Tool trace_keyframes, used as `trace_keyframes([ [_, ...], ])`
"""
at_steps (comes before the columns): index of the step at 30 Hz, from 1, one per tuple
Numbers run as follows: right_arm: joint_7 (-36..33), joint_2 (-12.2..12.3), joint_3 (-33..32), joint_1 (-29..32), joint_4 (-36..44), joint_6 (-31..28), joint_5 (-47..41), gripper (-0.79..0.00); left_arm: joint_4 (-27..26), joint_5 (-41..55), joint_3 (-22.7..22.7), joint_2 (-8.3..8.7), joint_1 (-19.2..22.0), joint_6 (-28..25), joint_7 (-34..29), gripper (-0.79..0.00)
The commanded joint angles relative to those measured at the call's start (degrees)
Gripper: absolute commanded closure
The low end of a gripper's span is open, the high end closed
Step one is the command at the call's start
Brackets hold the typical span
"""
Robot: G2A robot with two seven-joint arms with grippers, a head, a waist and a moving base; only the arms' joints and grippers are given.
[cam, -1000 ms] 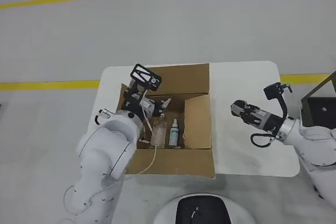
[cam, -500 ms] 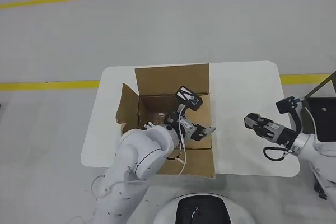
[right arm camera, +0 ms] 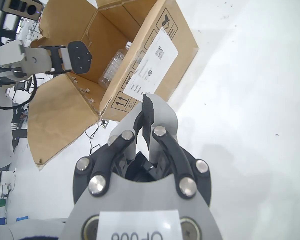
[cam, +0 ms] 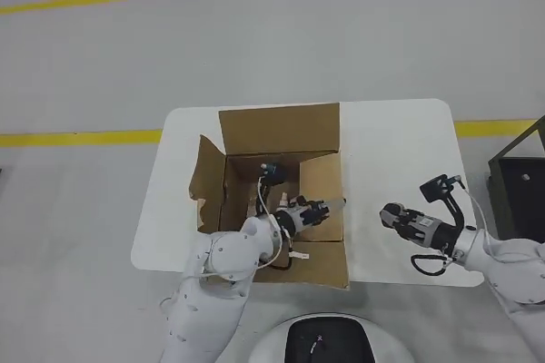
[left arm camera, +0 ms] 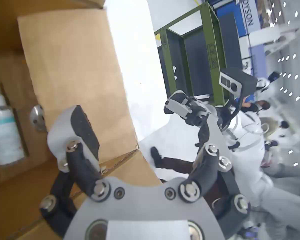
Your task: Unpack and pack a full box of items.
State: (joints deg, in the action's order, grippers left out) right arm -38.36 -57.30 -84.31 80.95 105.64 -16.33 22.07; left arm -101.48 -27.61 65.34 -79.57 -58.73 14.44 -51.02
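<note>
The open cardboard box (cam: 282, 127) stands mid-table with its flaps spread. My left gripper (cam: 322, 210) hangs open over the box's right side flap (left arm camera: 72, 63), one finger (left arm camera: 77, 126) on the inner side and the other (left arm camera: 205, 136) past the flap's edge. A white spray bottle (left arm camera: 3, 136) lies on the box floor, and a clear plastic bottle (right arm camera: 113, 66) lies beside the wall. My right gripper (cam: 388, 218) is shut and empty, low over the table just right of the box (right arm camera: 160, 58). Its closed tips (right arm camera: 146, 111) point at the labelled wall.
The white table (cam: 400, 145) has bare room to the right of the box. A green metal rack (cam: 527, 172) stands beyond the table's right edge. A small round metal piece (left arm camera: 37, 121) lies in the box near the spray bottle.
My left arm swung from the box's back left corner across to the right side flap. My right gripper drew back to the right, then came in toward the box.
</note>
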Motion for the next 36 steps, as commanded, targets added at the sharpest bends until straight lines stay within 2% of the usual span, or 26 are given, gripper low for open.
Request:
trace_keyframes([
  [1, 0.07, -0.13, 1.35, -0.34, -0.34, 0.13, 0.35, 0.0, 1.34, 0.52, 0.11, 0.07, -0.3, 0.04, 0.27, -0.785],
  [19, 1.62, -1.16, 9.02, -3.81, -3.54, 0.45, 2.26, 0.0, 6.51, 2.46, 0.87, 0.75, -3.51, -0.1, 4.56, -0.785],
  [30, 1.59, -1.38, 9.99, -4.78, -4.16, 0.55, 1.79, 0.0, 5.28, -1.32, 2.88, 1.73, -2.95, -0.21, 4.19, -0.785],
  [36, 1.53, -1.54, 10.65, -5.84, -4.62, 0.71, 1.64, 0.0, 7.91, -1.88, 2.09, 1.88, -2.26, -1.34, 4.05, -0.785],
])
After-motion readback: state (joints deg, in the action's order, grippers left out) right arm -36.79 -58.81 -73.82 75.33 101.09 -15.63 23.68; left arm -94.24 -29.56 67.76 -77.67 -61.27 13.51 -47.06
